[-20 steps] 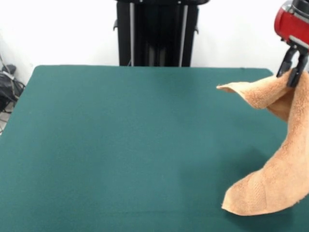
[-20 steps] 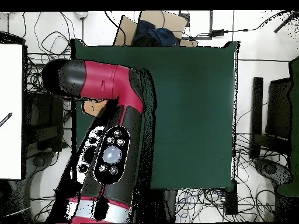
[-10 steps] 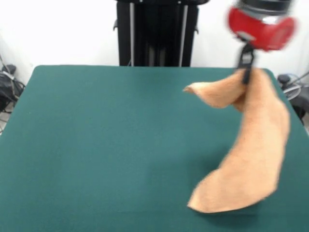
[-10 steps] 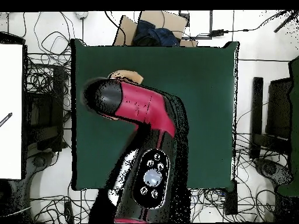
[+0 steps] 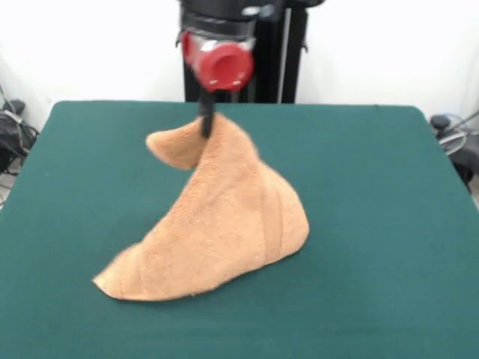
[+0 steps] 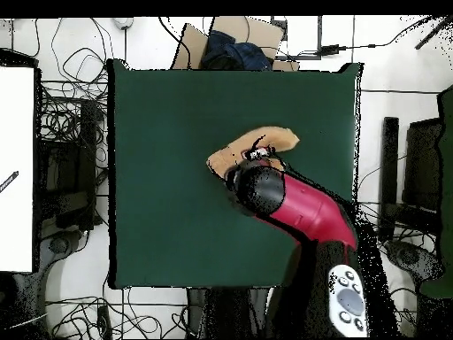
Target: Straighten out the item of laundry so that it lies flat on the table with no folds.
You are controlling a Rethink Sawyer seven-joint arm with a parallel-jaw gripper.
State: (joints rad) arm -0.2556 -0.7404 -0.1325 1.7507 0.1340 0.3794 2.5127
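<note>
**Towel pinched and lifted at one point, rest draped on green table**

Front view: light orange-tan terry-cloth towel (image 5: pixel 224 224) sits near the middle of the dark green felt-covered table (image 5: pixel 374 224), pulled up into a tent shape. Black gripper (image 5: pixel 205 123) on the red and black arm (image 5: pixel 218 60) comes down from above, fingers closed narrow on the towel's top edge. A loose flap droops from the pinch point toward the table's left edge. The lower part fans out over the cloth, wide bottom hem lying toward the front edge, one corner pointing at the front-left. Woven band stripes run down its right side. Not flat; folds are plain.

Overhead view: red arm (image 6: pixel 301 208) covers part of the towel (image 6: pixel 265 142); a broad curved orange strip shows beyond the arm's black end, about mid-table (image 6: pixel 159 133). Gripper mostly hidden here, fingertips showing at the towel. Cables and boxes on the floor around the table.
</note>
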